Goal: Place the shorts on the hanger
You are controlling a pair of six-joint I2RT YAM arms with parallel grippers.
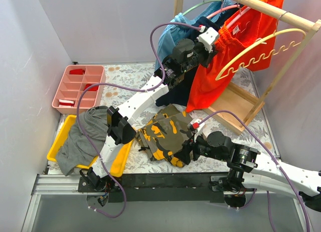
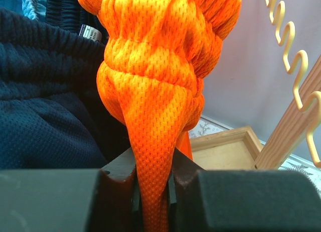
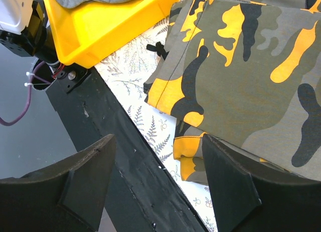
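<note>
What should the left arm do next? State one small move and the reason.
Probably open the left hand and back off: its fingers pinch a fold of the shorts, which already seem to hang from the hanger on the rail. How securely is unclear.

Garments spread across a two-arm workstation: on the rack (image 1: pixel 293 56) at the far right of the tabletop (image 1: pixel 131 75), the shorts (image 1: pixel 235 56) hang below the rail (image 1: pixel 266 8). The hanger (image 1: pixel 224 11) is at their top, a second hanger (image 1: pixel 281 31) is in front of them, and a second pair of shorts (image 1: pixel 173 94) is just to their left. The left pincer (image 2: pixel 154 179), reaching up from the left, clamps a fold of the shorts. A folded garment (image 1: pixel 168 134) lies mid-tabletop. The right pincer (image 3: pixel 158 177) is beside its near right edge, jaws apart. At near left, a tray (image 1: pixel 57 141) holds a loose garment (image 1: pixel 83 136) that spills over its near side. A divided box (image 1: pixel 80 89) sits behind the tray.
</note>
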